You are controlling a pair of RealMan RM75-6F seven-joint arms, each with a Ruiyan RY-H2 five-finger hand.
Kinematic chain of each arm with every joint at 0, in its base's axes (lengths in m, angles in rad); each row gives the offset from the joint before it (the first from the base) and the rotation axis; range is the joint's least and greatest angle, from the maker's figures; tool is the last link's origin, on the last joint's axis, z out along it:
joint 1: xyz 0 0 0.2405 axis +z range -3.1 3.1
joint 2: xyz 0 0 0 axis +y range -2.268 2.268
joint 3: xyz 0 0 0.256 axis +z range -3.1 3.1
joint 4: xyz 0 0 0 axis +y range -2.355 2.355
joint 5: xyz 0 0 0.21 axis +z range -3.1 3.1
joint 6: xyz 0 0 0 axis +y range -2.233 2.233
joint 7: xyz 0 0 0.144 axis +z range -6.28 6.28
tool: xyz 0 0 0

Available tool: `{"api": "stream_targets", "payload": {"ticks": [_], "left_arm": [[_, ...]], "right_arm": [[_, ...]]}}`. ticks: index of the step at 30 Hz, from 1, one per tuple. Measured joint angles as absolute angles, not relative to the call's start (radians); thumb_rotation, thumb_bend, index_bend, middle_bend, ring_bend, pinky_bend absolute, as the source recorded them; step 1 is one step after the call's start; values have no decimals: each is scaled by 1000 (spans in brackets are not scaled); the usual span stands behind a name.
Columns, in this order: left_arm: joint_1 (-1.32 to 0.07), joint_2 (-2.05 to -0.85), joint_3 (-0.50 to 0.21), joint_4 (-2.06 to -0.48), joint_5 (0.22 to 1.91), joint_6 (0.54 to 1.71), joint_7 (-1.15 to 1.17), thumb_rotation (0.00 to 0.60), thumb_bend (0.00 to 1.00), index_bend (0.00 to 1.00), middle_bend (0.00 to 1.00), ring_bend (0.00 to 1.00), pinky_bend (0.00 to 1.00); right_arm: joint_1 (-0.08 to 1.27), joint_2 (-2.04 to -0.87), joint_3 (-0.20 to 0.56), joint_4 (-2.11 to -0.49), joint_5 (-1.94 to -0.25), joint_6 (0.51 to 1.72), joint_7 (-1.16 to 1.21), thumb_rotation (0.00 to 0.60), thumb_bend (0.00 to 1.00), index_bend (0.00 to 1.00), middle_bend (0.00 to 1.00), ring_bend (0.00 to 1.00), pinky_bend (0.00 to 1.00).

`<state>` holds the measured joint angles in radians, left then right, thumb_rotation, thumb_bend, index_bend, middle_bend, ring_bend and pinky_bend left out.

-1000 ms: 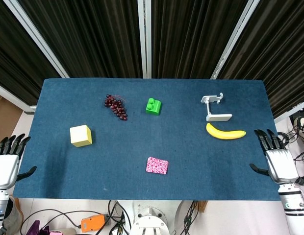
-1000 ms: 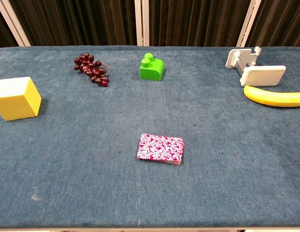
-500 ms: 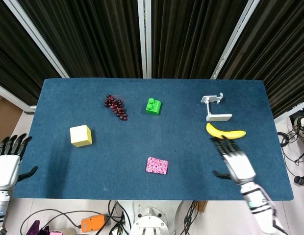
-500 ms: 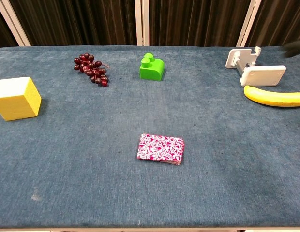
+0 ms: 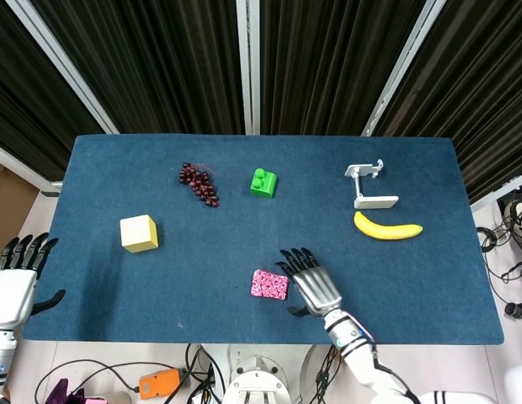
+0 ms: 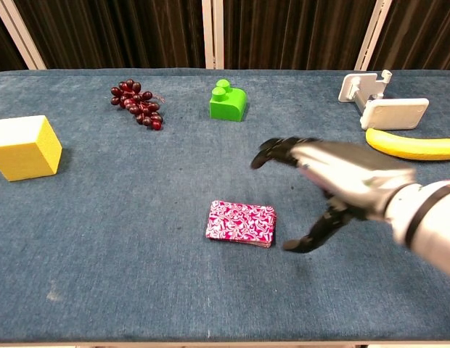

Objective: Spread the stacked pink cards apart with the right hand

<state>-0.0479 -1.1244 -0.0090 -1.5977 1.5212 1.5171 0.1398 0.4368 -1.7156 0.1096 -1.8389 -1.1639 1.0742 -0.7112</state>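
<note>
Pink patterned cards (image 5: 270,284) lie in a neat stack near the front middle of the blue bench (image 5: 101,168), square-edged and not yet fanned out. The right robot hand (image 5: 309,282) hangs just to the right of the stack, palm down, its fingers spread and holding nothing. In the chest view this robot hand is above the cloth, with its thumb reaching down close beside the stack's right edge; whether the thumb touches the cards cannot be told. The left robot hand (image 5: 15,282) sits off the bench's left front corner, fingers apart and empty.

Farther back, a yellow cube (image 5: 139,233) stands toward the left, a bunch of dark grapes (image 5: 199,183) and a green block (image 5: 263,182) lie near the middle, and a white stand (image 5: 369,185) sits just behind a banana (image 5: 387,227) on the right.
</note>
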Motion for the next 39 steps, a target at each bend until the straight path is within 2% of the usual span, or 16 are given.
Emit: {"api": "stream_targets", "payload": {"ticks": [5, 12, 19, 27, 39], "left_arm": [[-49, -1127, -8, -1584, 1524, 1514, 130, 600, 101, 111, 62, 0, 0], [-52, -1132, -7, -1568, 1531, 1511, 117, 600, 101, 111, 62, 0, 0], [-54, -1133, -4, -1562, 1533, 1506, 107, 600, 102, 111, 62, 0, 0], [-55, -1136, -4, -1552, 1539, 1506, 103, 600, 102, 111, 62, 0, 0], [-47, -1141, -3, -1536, 1537, 1517, 88, 600, 102, 111, 62, 0, 0]], "right_arm": [[467, -1808, 122, -1783, -1097, 1106, -773, 600, 299, 270, 99, 0, 57], [499, -1866, 134, -1748, -1020, 1129, -807, 600, 333, 306, 100, 0, 35], [520, -1884, 141, -1741, -967, 1144, -819, 600, 381, 314, 100, 0, 32], [544, -1898, 142, -1729, -931, 1158, -822, 600, 381, 351, 101, 0, 32], [569, -1913, 136, -1710, -904, 1176, -821, 600, 382, 354, 100, 0, 28]]}}
